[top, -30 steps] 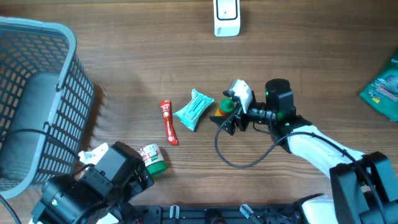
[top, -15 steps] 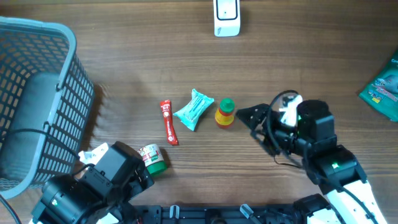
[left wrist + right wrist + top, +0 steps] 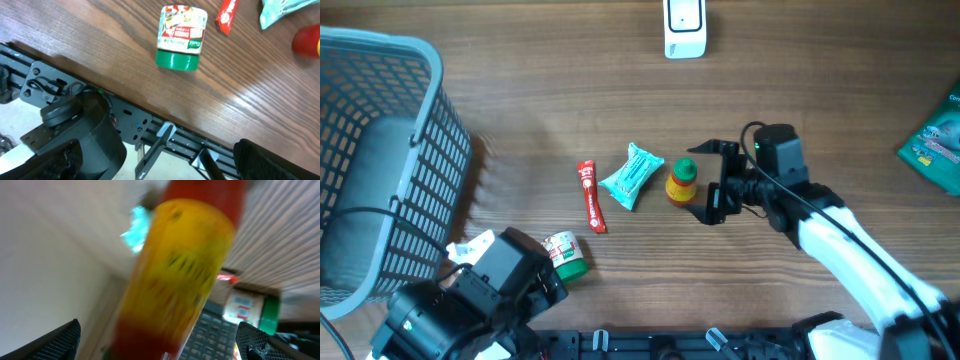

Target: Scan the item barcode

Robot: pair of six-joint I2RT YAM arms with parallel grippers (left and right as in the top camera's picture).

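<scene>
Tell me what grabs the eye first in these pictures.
The right gripper, jaws wide open, faces the small yellow bottle at table centre, which fills the right wrist view. A big grey basket dominates the left edge, and a white scanner sits at the top.

Setting: a mock shop checkout laid out on a robot test bench.
Surface: brown wood-grain table (image 3: pixel 520 110), with black metal framing (image 3: pixel 130 120) along its near edge.
Retail signs: grey plastic shopping basket (image 3: pixel 430 170) at one end; white scanner-like unit (image 3: pixel 684 27) standing at the far edge.
Stock: small packaged goods loose on the table, namely a red sachet (image 3: pixel 591 196), teal packet (image 3: pixel 632 177), yellow bottle (image 3: pixel 682 181), green-lidded jar (image 3: pixel 565 255) and green pack (image 3: pixel 935 142).
Lab signs: left arm (image 3: pixel 450 305) and right arm (image 3: pixel 850 250) mounted at the near edge.
</scene>
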